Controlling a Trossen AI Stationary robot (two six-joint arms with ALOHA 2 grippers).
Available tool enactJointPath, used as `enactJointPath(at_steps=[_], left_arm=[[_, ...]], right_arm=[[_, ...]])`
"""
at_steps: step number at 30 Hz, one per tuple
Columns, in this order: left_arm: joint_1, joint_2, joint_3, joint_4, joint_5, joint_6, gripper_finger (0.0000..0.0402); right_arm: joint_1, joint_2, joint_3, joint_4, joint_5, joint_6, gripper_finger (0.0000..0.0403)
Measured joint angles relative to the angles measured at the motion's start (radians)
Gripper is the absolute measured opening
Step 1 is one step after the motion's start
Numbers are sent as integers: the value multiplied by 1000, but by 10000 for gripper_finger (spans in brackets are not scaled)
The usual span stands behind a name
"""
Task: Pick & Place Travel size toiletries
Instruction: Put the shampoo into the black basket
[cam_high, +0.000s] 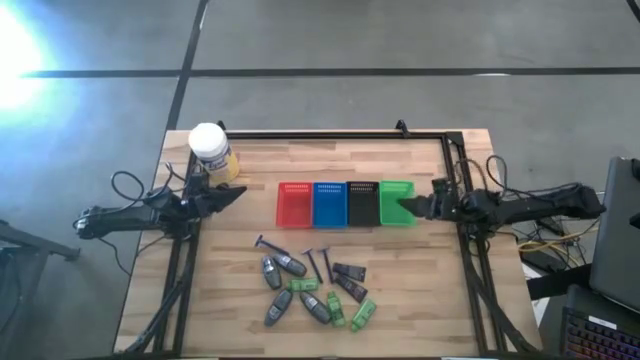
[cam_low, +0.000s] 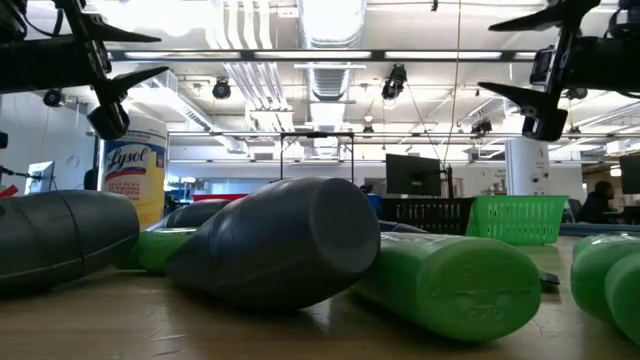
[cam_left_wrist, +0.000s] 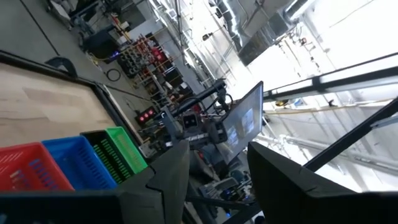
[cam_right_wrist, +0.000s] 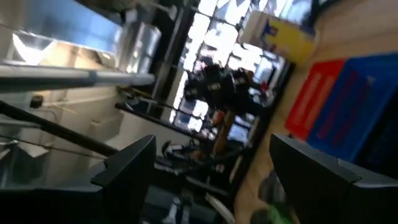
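Observation:
The travel size toiletries (cam_high: 312, 288) lie in a loose pile on the table's near middle: grey oval tubes (cam_high: 292, 265), green tubes (cam_high: 363, 314), thin purple razors (cam_high: 270, 243) and dark packets (cam_high: 349, 271). In the low view a grey tube (cam_low: 280, 240) and a green tube (cam_low: 450, 280) lie on their sides close to the camera. My left gripper (cam_high: 240, 193) (cam_left_wrist: 217, 186) hovers open near the yellow jar, pointing toward the baskets. My right gripper (cam_high: 405, 208) (cam_right_wrist: 211, 174) hovers open at the green basket's right side. Both are raised above the table and far from the pile.
Red (cam_high: 295, 204), blue (cam_high: 329, 204), black (cam_high: 361, 204) and green (cam_high: 396, 200) baskets stand in a row at the table's middle. A white-capped yellow jar (cam_high: 210, 150) stands at the far left corner. Black frame rails (cam_high: 330, 135) run along the far and side edges.

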Motion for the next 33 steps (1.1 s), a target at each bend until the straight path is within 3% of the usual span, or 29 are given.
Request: enactJointPath(at_steps=[4, 7, 12, 19, 27, 30, 33], left_arm=[[0, 0, 0, 0, -2, 2, 168], [0, 0, 0, 0, -2, -6, 168], [0, 0, 1, -1, -1, -7, 168], [0, 0, 2, -8, 43, -9, 168], [0, 2, 2, -33, 115, -8, 168], [0, 3, 2, -56, 164, -8, 168], [0, 3, 2, -78, 213, -8, 168]], right_arm=[[74, 177, 119, -39, -40, -63, 294], [131, 321, 248, -169, -123, -194, 278], [181, 537, 462, -479, -262, -110, 252], [185, 796, 724, -782, -409, -156, 235], [264, 1077, 1022, -937, -490, -225, 228], [287, 1203, 1149, -1137, -525, -250, 227], [317, 1321, 1289, -1365, -518, -375, 227]])
